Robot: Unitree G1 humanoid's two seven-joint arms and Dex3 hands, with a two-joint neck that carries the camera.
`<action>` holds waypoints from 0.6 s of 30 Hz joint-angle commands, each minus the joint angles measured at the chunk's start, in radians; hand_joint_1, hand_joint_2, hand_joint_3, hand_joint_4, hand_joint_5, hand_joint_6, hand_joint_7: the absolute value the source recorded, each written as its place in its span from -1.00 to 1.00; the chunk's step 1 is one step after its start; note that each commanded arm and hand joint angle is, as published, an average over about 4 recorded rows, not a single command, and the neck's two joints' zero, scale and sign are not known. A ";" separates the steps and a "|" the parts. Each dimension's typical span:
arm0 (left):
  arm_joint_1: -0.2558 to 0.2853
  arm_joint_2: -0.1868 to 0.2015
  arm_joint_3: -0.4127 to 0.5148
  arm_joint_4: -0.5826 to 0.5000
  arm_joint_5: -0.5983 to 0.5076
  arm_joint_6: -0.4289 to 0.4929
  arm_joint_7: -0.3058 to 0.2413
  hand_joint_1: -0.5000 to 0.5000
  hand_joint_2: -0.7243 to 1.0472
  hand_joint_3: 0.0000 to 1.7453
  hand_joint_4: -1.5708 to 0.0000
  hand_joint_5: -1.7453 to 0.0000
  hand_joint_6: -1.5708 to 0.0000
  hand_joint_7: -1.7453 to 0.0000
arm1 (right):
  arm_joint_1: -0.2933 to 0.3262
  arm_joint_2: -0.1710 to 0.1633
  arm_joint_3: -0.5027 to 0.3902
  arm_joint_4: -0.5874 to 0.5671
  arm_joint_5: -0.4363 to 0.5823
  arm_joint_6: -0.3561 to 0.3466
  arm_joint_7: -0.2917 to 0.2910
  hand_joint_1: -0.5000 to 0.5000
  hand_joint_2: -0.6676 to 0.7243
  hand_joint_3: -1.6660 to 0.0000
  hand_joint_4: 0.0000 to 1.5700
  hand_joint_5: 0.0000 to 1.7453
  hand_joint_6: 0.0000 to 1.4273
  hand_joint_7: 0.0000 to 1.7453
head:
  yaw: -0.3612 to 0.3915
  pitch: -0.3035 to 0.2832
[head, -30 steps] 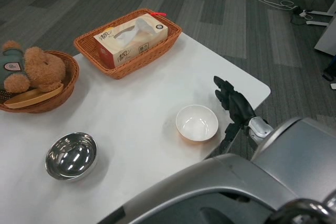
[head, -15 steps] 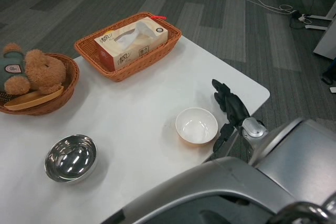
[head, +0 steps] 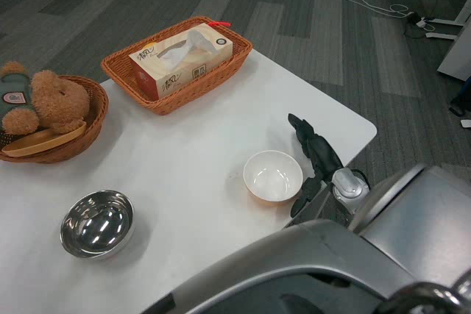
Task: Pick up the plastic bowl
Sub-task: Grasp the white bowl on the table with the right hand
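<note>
Reaching in with the right hand (head: 313,159), fingers apart and holding nothing, just right of the plastic bowl (head: 273,176). Judging this as the approach step; needing next to close in leftward and wrap the rim. Sitting upright on the white desk (head: 191,145) near its right edge, bowl just beside the hand, not visibly touching.

Bright even overhead light, soft shadows, glare spots in steel bowl (head: 98,223), sharp focus throughout
</note>
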 commanded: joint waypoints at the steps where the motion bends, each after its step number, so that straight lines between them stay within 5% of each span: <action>1: 0.013 0.001 0.007 0.009 0.001 -0.012 -0.004 -1.00 0.80 -1.00 1.00 1.00 1.00 1.00 | 0.011 0.026 0.031 -0.003 0.001 -0.010 -0.006 -0.50 0.45 1.00 -1.00 -1.00 -1.00 -0.92 | -0.004 -0.003; 18: -0.006 0.010 0.015 0.015 0.001 -0.012 -0.005 -1.00 0.80 -1.00 1.00 1.00 1.00 1.00 | 0.033 0.061 0.106 -0.080 -0.014 -0.065 -0.013 -0.50 0.36 1.00 -1.00 -1.00 -1.00 -0.92 | -0.001 0.007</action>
